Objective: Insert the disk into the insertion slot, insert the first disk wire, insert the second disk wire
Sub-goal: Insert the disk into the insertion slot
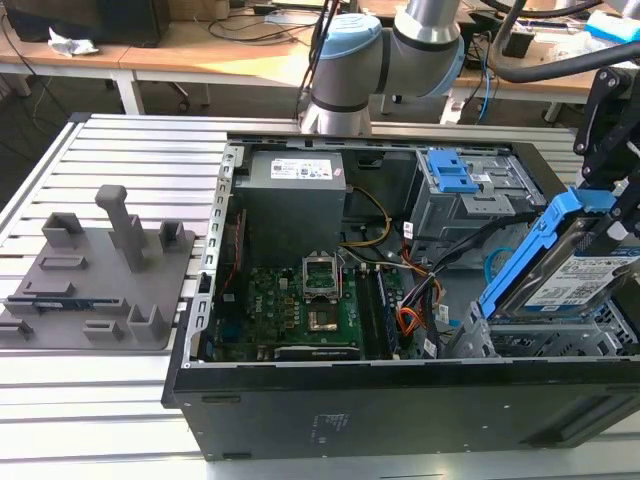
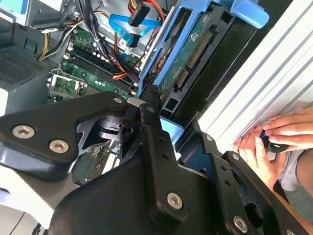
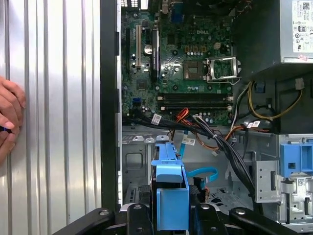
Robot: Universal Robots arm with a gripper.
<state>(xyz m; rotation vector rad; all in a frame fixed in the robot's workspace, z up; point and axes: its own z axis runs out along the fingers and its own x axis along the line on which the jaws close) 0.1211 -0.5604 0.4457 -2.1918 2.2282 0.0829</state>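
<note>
My claw grips the disk by its bright blue carrier at the exterior view's right edge. The jaws are closed on the frame, and in the first wrist view the carrier sits pinched between my black fingers. The disk hangs tilted, labelled face sideways and far end raised. Its low end is at the mouth of the insertion slot, the grey perforated cage in the lower right corner of the open computer case; whether the two touch I cannot tell. The disk is not yet seated in the cage. The first disk wire, a red, orange and black bundle, lies loose in the case near the cage, on the exterior view's left of it, beside the green motherboard. The second disk wire, light blue, loops between that bundle and the disk. A person's hand rests on the ribbed metal table outside the case wall.
</note>
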